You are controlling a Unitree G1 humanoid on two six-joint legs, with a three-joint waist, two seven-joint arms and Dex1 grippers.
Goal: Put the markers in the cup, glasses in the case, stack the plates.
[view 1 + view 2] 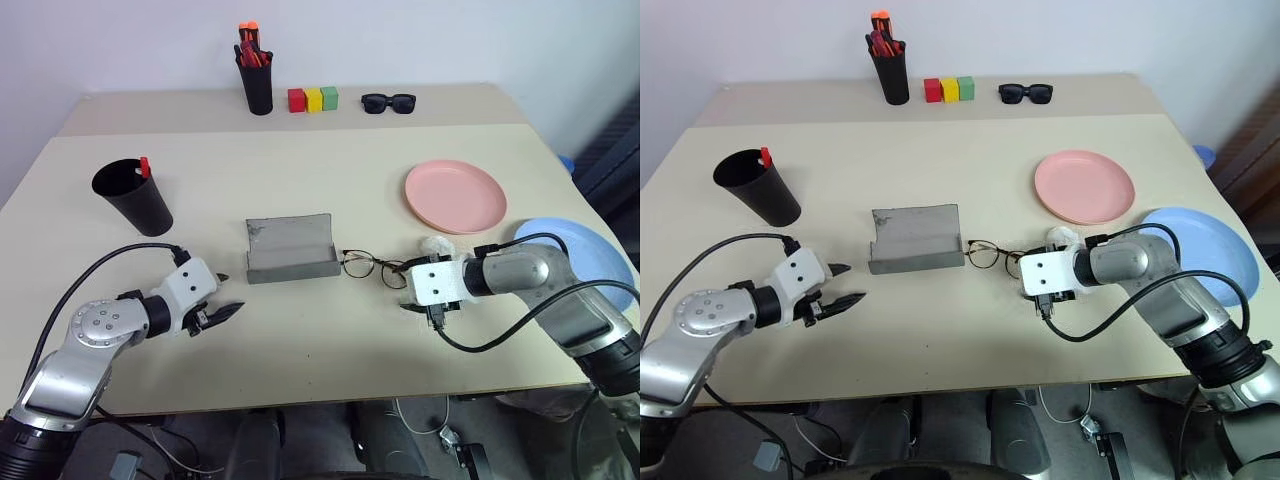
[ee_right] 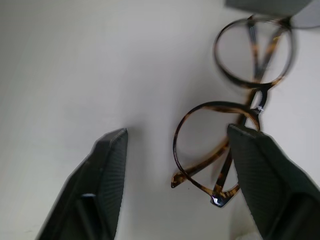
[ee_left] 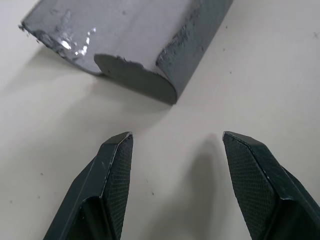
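**Glasses beside the open case, both sets of jaws spread**

Glasses [image 2: 235,125] lie folded on the worktop [image 1: 330,340], and we start from our right gripper [image 2: 175,145], whose jaws stand spread above them with nothing pinched: one finger [image 2: 265,175] hangs over the nearer lens rim, the other over bare worktop. We judge the jaws are set wide to straddle the frame for a pickup, though the frame sits off to one side of the gap, so the grip may need centring first.

Our left gripper [image 3: 175,145] is likewise spread and empty, hovering low just short of the case [image 1: 291,250]. We read that as a bracing post: the case is light and could slide when the glasses go in.

The case lies open, lid tilted up and back, its hollow facing us, with the glasses just beside its right end, apparently touching or nearly so. That leaves only a short carry.

Farther out, the cup [image 1: 134,197] stands upright at the left with a red-capped marker [image 1: 144,167] poking above its rim; we cannot tell whether the second marker is inside. The pink plate [image 1: 455,195] and the blue plate [image 1: 580,250] lie side by side at the right, not yet stacked.

Along the far edge stand a pen holder [image 1: 256,85], three coloured blocks [image 1: 313,99] and black sunglasses [image 1: 388,102], which we leave alone.
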